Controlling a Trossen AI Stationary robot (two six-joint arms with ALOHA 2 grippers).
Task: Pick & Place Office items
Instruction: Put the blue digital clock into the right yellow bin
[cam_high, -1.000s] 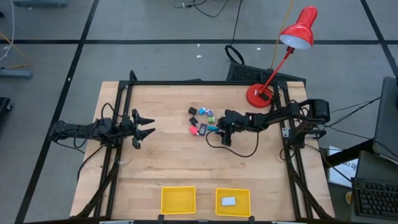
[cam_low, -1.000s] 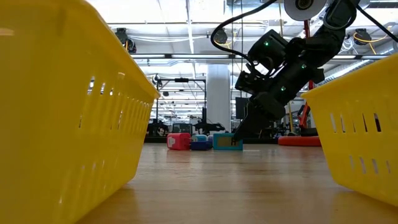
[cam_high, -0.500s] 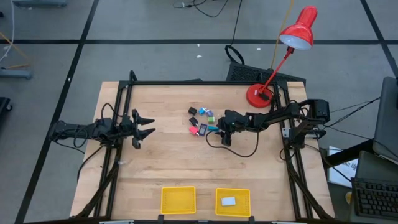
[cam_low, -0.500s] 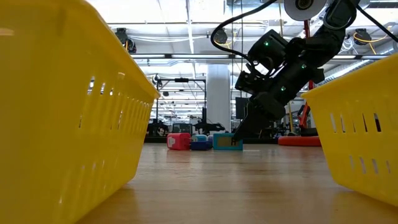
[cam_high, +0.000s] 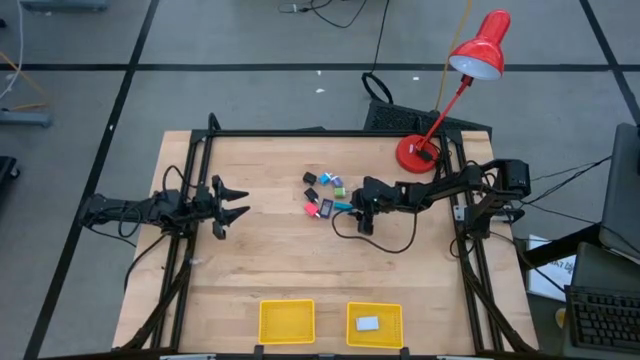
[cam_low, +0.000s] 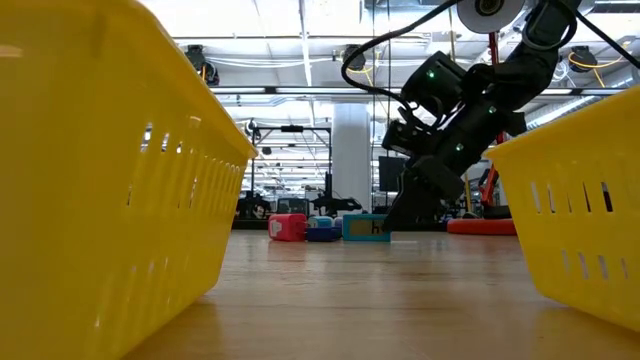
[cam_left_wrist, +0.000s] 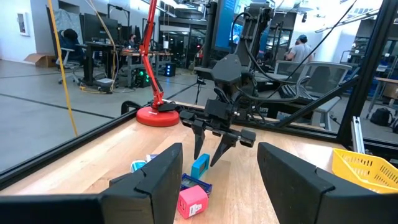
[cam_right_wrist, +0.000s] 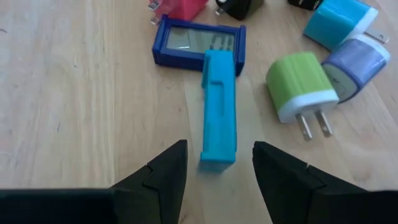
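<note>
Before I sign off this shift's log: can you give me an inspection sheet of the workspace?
Surface: wooden table, no spills seen.
Job's things: small office items clustered mid-table; teal bar beside blue display and green plug; white item in right yellow tray; left tray holds nothing seen.
Clutter: red lamp.
Grippers: right gripper open, straddling teal bar; left gripper open, waiting at left side.
Cables: black cable looped from right arm above table.
Surroundings: person in background.

The high view looks straight down on the whole surface (cam_high: 300, 260). The low view sits at surface height between two yellow baskets (cam_low: 110, 170), facing the room. The left wrist view looks across at the far arm. The right wrist view looks closely down on the small items (cam_right_wrist: 219, 112), shared with all views.
</note>
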